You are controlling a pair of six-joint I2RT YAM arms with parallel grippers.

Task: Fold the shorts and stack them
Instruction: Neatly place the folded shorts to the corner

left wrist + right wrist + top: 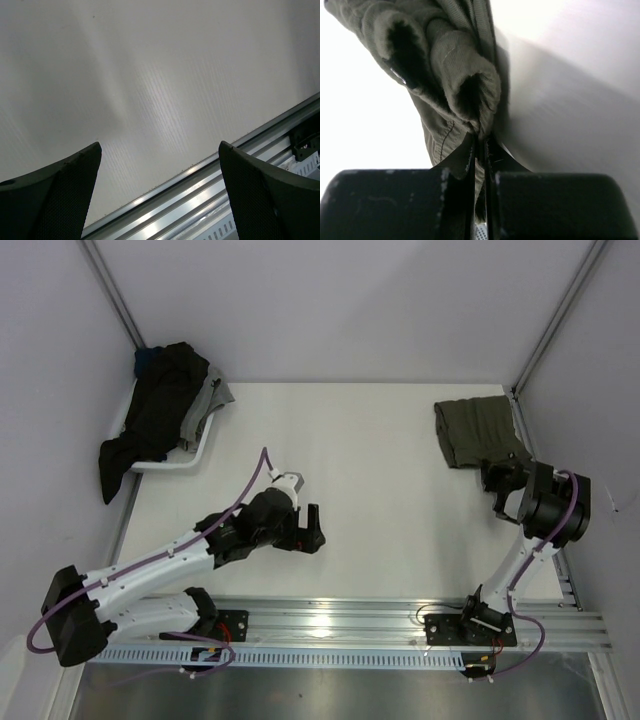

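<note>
Left end effector sits over bare bench left of centre, jaws spread wide with nothing between them. The left wrist view shows both fingers apart at the bottom corners, with only the pale bench surface and the aluminium rail along the near edge beyond them. Right end effector is at the far right of the bench, against the near edge of the olive-green shorts. From the right wrist view its jaws are pinched together on a bunched fold of that cloth, which rises in thick rolls just above the fingertips. The olive-green shorts lie in a roughly rectangular heap in the far right corner, close to the side wall. The black shorts are at the far left, heaped in the white basket, with one dark end hanging over its near left rim. A grey garment lies beside them in the same basket. The two pairs are well apart.
</note>
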